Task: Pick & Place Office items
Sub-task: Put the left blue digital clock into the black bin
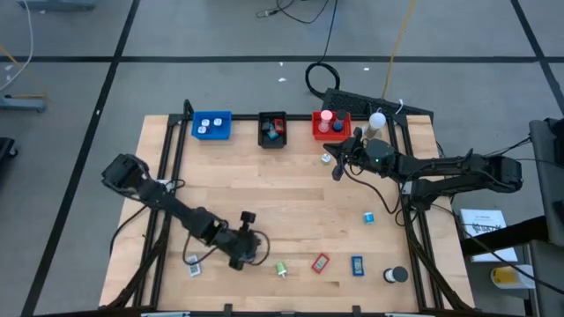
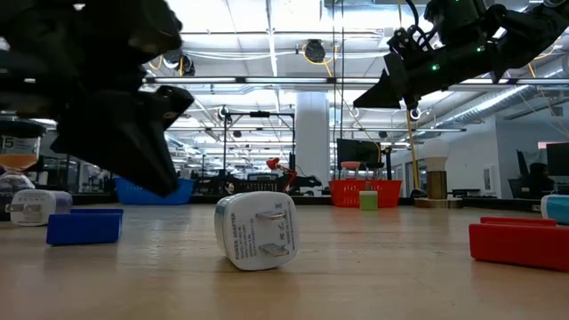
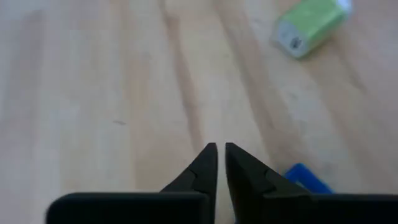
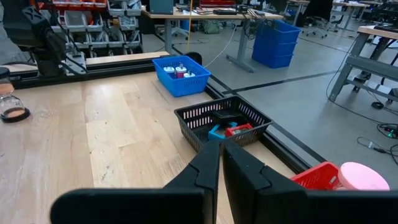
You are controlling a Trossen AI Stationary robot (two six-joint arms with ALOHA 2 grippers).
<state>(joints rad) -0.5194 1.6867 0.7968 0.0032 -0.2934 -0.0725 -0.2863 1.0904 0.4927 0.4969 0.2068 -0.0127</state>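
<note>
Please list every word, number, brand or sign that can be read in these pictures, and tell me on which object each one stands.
"5": on a clear container at the left edge of the low view, partly cut off.
White plug adapter, low view: "POWER ADAPTER" on its face, above smaller printed lines too small to read.
White paper sheet beside the table, high view: dark print, too small to read.
Nothing else carries readable text.

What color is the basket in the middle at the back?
Black. The middle basket shows best in the right wrist view.
</note>
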